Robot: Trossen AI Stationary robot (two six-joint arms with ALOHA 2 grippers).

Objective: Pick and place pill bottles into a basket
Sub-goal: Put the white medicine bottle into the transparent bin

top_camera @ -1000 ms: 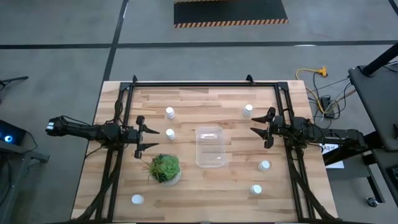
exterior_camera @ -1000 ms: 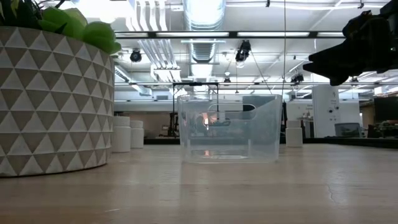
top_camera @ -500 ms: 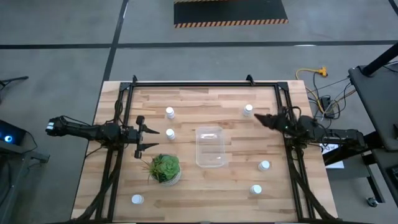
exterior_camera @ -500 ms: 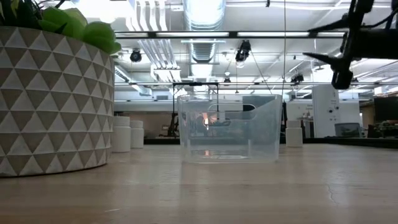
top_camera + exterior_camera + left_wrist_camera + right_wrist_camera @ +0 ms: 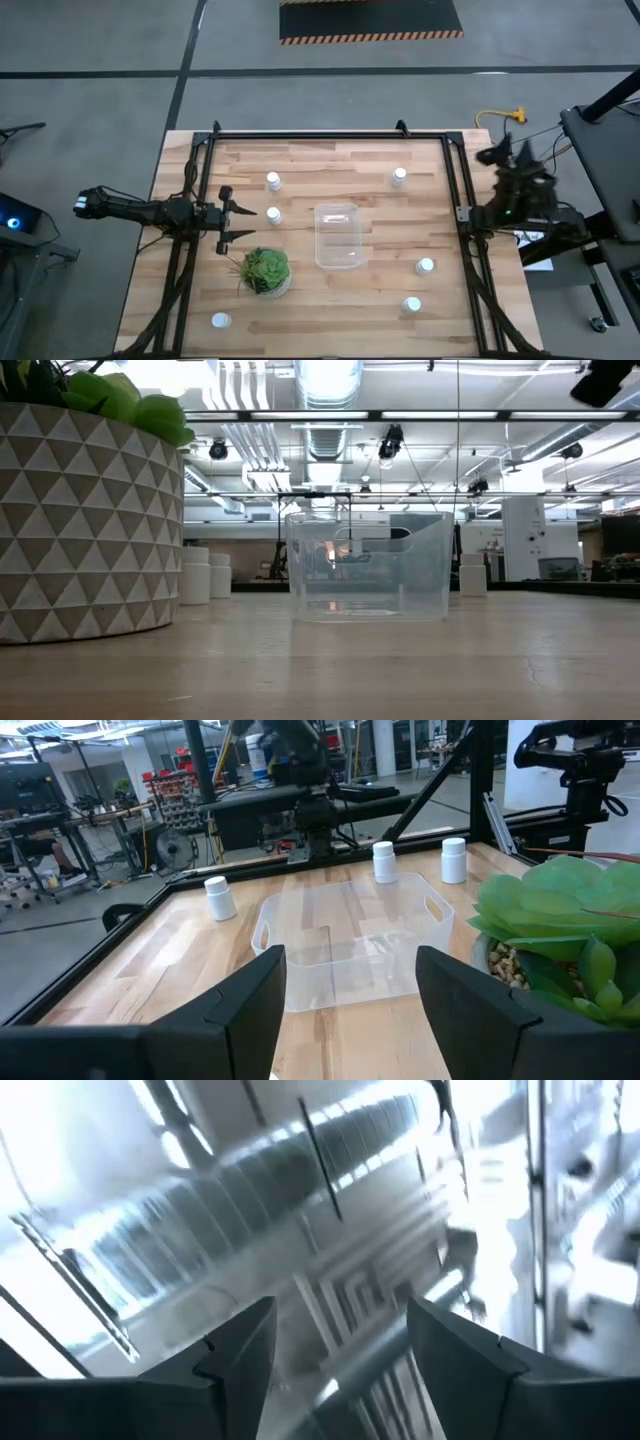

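Several white pill bottles stand upright on the wooden table, among them one (image 5: 273, 181) at the far left, one (image 5: 273, 214) just ahead of my left gripper, one (image 5: 399, 177) at the far right and one (image 5: 425, 266) at the near right. The clear basket (image 5: 338, 236) stands at the table's middle with nothing in it. My left gripper (image 5: 232, 215) hovers level at the table's left, open, pointing at the basket (image 5: 350, 935). My right gripper (image 5: 508, 152) is raised past the table's right edge, tipped upward, open (image 5: 340, 1350) with only the ceiling between its fingers.
A green plant in a patterned round pot (image 5: 265, 270) stands near my left gripper, at the near left of the basket; it fills the left of the low view (image 5: 85, 520). A black frame (image 5: 330, 133) runs along the table's far edge and sides.
My right gripper has swung up and back from over the table's right part toward the right edge. It has tipped from level to pointing at the ceiling and has rolled about its own line. It leaves the low view at the top right.
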